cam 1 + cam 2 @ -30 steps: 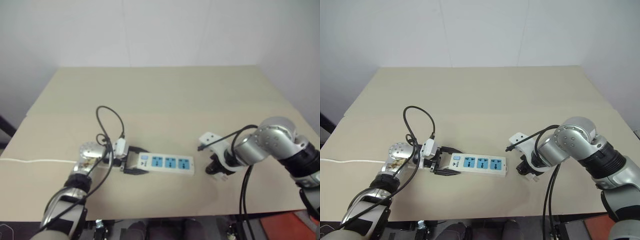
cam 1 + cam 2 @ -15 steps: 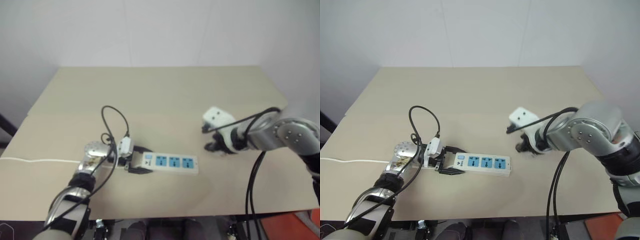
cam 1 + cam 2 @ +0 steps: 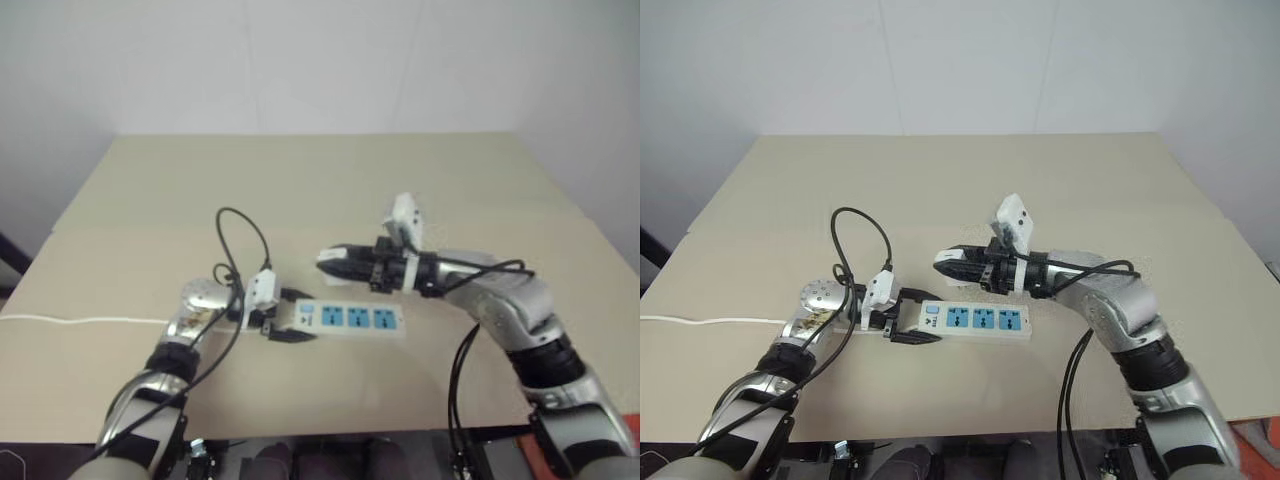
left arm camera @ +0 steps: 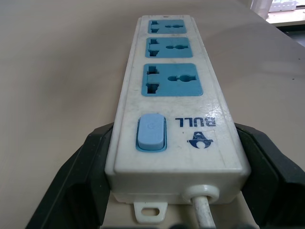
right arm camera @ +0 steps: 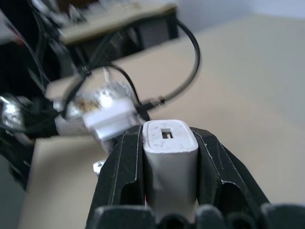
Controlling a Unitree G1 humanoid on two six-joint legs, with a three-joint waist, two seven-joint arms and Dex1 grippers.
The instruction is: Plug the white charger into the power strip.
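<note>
Left tool [image 3: 908, 322] clamps the long white plastic power strip [image 3: 975, 320] with blue sockets at its switch end, on the tan bench [image 3: 940, 190]. Right tool [image 3: 950, 262] grips the small white cube charger [image 5: 170, 164] above the strip, toward its 11 o'clock. Risk: even held upright, prongs may miss the upward-facing sockets.

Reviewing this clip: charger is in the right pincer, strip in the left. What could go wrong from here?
1. The white charger stands upright in the right pincer, above the power strip; its prongs likely need lining up with the blue sockets, or insertion may fail.
2. The left pincer clamps only the strip's switch end; pressing into a far socket could tip or slide the strip.
3. The right pincer grips only the charger's smooth sides, so pushing could make it slip.
</note>
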